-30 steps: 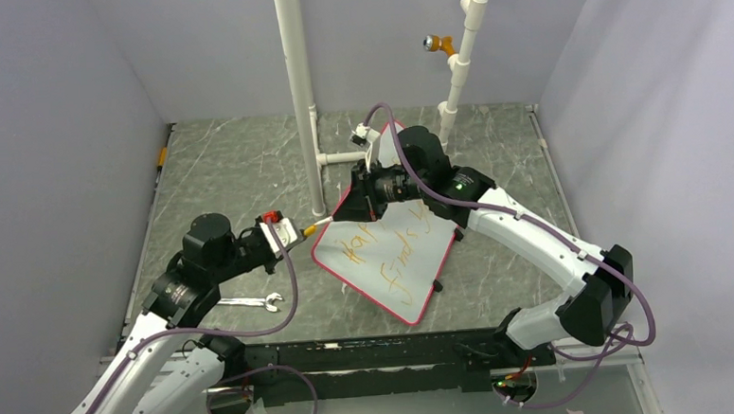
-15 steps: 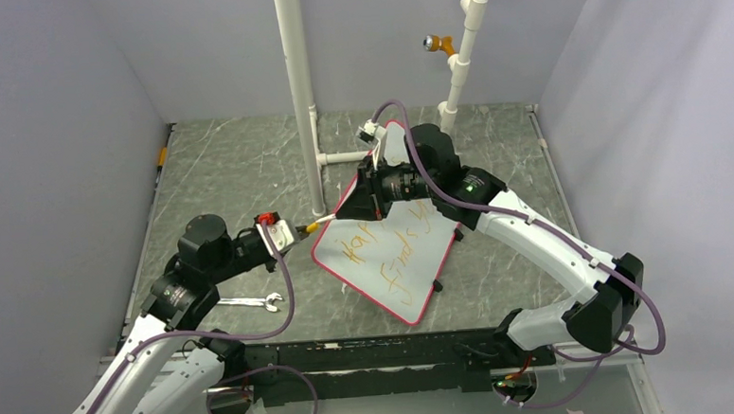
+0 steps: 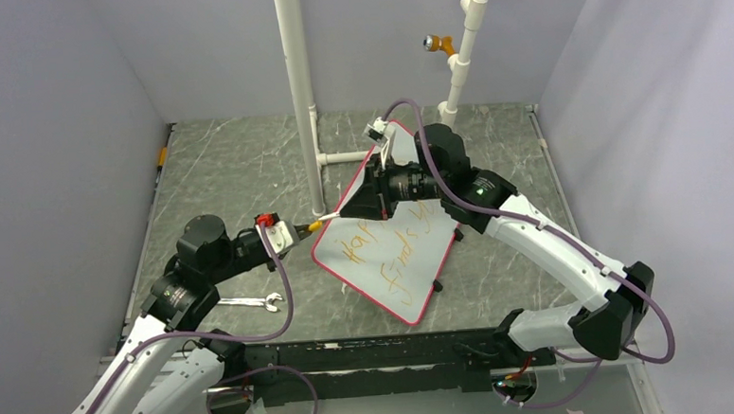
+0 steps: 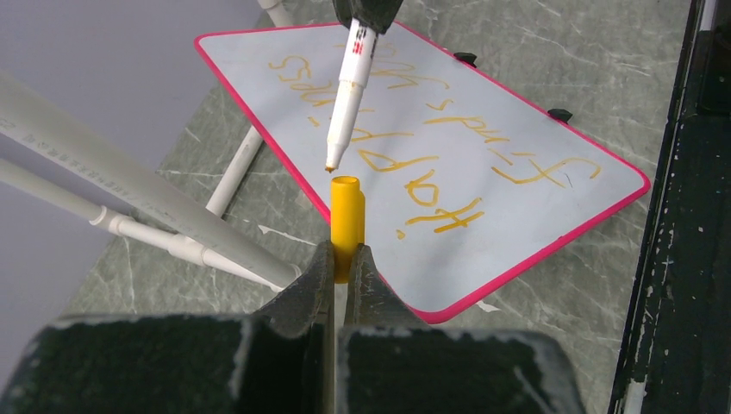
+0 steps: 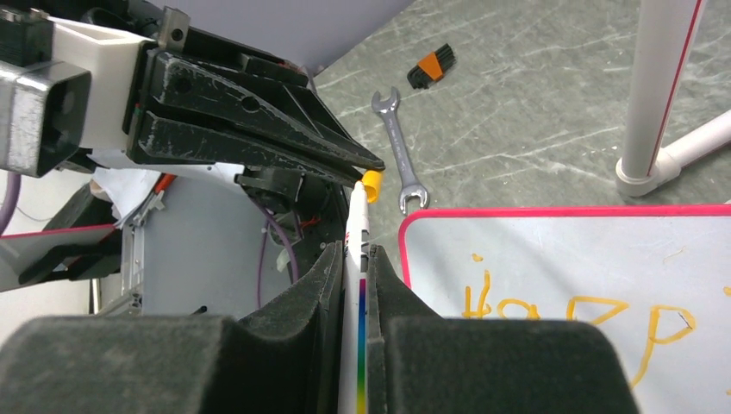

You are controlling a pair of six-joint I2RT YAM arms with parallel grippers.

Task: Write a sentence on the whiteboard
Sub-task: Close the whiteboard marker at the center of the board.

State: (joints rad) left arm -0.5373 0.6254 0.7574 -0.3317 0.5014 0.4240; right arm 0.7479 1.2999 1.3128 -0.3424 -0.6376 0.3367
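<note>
Overhead view: the whiteboard (image 3: 430,251) lies flat on the grey table (image 3: 228,167) at the centre of the frame, turned cornerwise, with the sentence (image 3: 385,258) in orange-yellow marker across it in two lines. At its left corner the two arms meet. The right gripper (image 3: 358,206) is pinched on a white marker (image 4: 349,95), its tip pointing left. The left gripper (image 3: 298,231) is pinched on a yellow cap (image 4: 346,224), its open end facing that tip. In the left wrist view the tip hangs just above the cap's mouth, apart from it and slightly left of its centre. Judging from this offset, a straight push could drive the tip against the cap's rim instead of into it, smearing ink or twisting the marker or cap in its grip. A slipped cap would likely drop to the table beside the board's red-pink frame. The marker hovers near the board's edge, so a low sweep could streak the lettering or nudge the board. A white pipe (image 3: 298,87) stands just above the meeting point in the frame.
</note>
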